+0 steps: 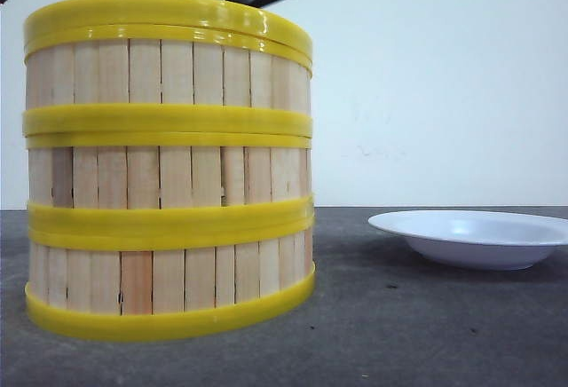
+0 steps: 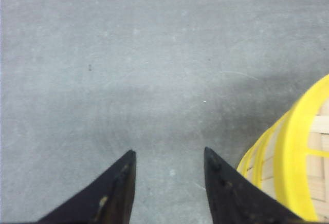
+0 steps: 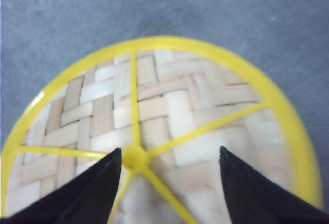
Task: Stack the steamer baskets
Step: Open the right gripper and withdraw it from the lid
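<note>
Where the front view fills its left half, three steamer baskets stand stacked on the grey worktop, a woven lid with yellow spokes on top. Their contents are hidden. A white plate, cut off at the right edge, looks bare. The right gripper hangs spread wide over the lid's hub, holding nothing; whether it touches the lid is unclear. The left gripper is parted over bare worktop, the stack's rim at lower right.
</note>
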`<state>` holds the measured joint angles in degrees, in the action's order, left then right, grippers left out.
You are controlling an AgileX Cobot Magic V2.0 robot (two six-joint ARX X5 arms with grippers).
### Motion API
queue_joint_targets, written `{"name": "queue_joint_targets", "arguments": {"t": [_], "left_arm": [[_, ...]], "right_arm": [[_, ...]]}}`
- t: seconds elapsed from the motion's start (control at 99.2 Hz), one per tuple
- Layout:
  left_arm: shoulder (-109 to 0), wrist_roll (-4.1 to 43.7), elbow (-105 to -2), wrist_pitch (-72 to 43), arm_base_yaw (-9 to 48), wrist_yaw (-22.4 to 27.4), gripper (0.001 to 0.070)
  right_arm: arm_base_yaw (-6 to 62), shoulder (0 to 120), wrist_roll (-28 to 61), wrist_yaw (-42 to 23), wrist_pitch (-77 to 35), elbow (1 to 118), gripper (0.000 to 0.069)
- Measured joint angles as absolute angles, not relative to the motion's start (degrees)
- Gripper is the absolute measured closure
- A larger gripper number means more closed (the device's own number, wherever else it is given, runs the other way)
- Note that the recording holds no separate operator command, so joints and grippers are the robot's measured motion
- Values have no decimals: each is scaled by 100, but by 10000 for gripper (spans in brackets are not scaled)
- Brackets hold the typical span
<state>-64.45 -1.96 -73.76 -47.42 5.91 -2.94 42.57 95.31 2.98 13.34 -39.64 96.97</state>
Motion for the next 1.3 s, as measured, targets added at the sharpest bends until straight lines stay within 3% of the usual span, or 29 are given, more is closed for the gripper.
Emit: {"name": "queue_joint_targets", "arguments": {"t": [0.343, 0.756, 0.968, 1.19, 1.25, 1.301], "left_arm": [[-6215, -150, -7365, -4888, 591, -119, 475], [-4908, 121, -5830, -4543, 591, -117, 475], [-4410, 224, -5166, -4565, 591, -117, 475], [-4388, 242, -5151, -4552, 591, -117, 482], [-4386, 242, -5151, -4552, 591, -115, 540], [-4386, 244, -5151, -4550, 591, -117, 620]], "right_arm": [[2928, 7601, 298, 742, -4766, 9548, 327], [615, 5441, 150, 738, -4906, 6285, 327], [410, 4943, -115, 762, -4807, 5013, 327], [412, 4910, -248, 751, -4722, 4858, 328], [412, 4910, -298, 753, -4711, 4858, 370], [412, 4910, -325, 751, -4711, 4858, 485]]}}
